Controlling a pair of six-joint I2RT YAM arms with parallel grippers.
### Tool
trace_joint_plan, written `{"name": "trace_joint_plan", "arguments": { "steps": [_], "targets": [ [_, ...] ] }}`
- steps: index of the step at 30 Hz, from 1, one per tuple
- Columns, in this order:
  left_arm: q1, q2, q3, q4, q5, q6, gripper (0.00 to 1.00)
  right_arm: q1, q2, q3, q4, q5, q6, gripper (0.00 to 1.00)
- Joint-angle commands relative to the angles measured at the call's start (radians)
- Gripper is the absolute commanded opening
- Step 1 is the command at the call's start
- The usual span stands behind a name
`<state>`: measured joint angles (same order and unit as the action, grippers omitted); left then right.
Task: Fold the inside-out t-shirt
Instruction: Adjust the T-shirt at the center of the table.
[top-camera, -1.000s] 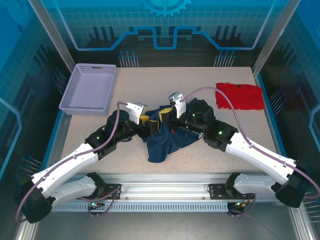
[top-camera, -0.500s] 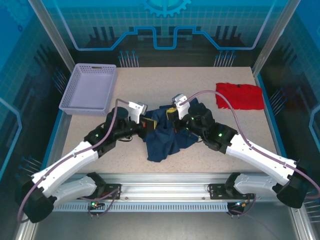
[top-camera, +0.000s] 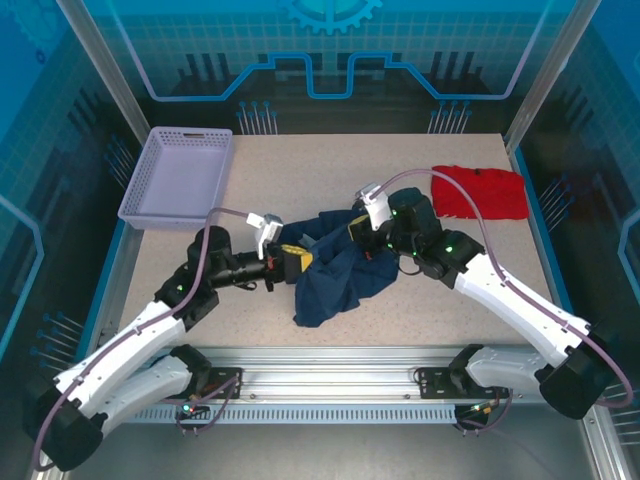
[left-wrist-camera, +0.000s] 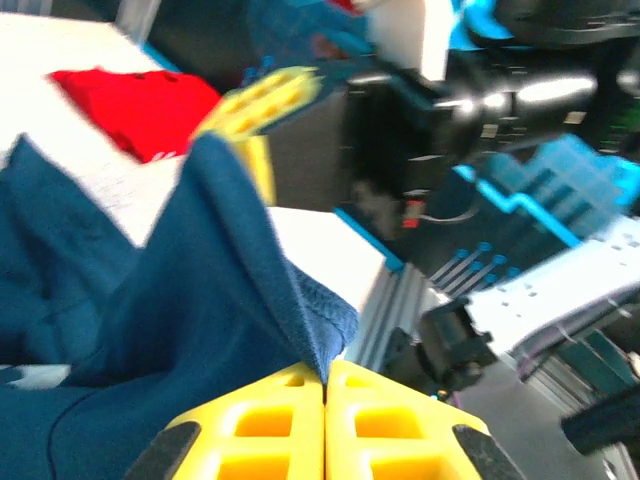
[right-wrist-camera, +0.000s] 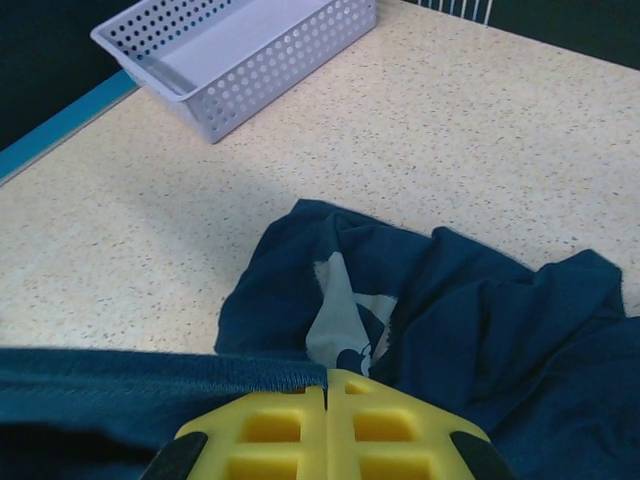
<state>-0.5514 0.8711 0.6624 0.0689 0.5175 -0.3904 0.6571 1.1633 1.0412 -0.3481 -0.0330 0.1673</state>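
The inside-out t-shirt (top-camera: 330, 280) is a crumpled dark navy heap at the table's middle, with a band of it pulled taut between both grippers. My left gripper (top-camera: 300, 262) pinches the shirt's left end; in the left wrist view its yellow fingertips (left-wrist-camera: 325, 378) are shut on a hemmed edge of the navy cloth (left-wrist-camera: 180, 330). My right gripper (top-camera: 353, 232) holds the shirt's upper right part. The right wrist view has its jaws (right-wrist-camera: 326, 385) shut on a stitched hem, with the t-shirt (right-wrist-camera: 500, 320) and a pale print (right-wrist-camera: 345, 310) lying beyond on the table.
A lavender perforated basket (top-camera: 180, 176) (right-wrist-camera: 240, 45) stands at the back left. A bright red folded garment (top-camera: 482, 191) (left-wrist-camera: 130, 105) lies at the back right. Bare speckled tabletop (top-camera: 300, 165) surrounds the shirt.
My left gripper has shut on the shirt's edge and moved slightly up and toward the front. The right gripper has moved right and away with its hold, stretching cloth between them.
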Motion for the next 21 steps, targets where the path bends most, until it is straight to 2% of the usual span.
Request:
{"name": "trace_joint_plan", "arguments": {
  "steps": [1,4,7,10,14,17,21],
  "targets": [
    [0.007,0.043,0.102,-0.229,-0.284,0.023,0.12,-0.017,-0.053,-0.03,0.035,-0.11,0.037,0.0],
    [0.006,0.066,0.107,-0.287,-0.364,0.031,0.25,-0.015,-0.071,-0.055,0.112,-0.129,0.109,0.0],
    [0.003,0.062,0.092,-0.314,-0.402,0.013,0.36,0.021,-0.07,-0.06,0.156,-0.047,0.171,0.0],
    [-0.008,0.034,0.067,-0.324,-0.388,0.002,0.43,0.055,-0.052,-0.05,0.177,0.012,0.207,0.0],
    [-0.022,-0.014,-0.011,-0.215,-0.232,-0.026,0.45,0.066,-0.031,-0.024,0.165,0.037,0.215,0.0],
    [-0.025,0.03,-0.045,-0.084,-0.075,-0.082,0.45,0.066,-0.032,-0.01,0.151,0.048,0.208,0.0],
    [-0.027,0.118,-0.053,0.062,0.009,-0.164,0.45,0.066,-0.038,0.002,0.133,0.06,0.192,0.0]
  ]
}}
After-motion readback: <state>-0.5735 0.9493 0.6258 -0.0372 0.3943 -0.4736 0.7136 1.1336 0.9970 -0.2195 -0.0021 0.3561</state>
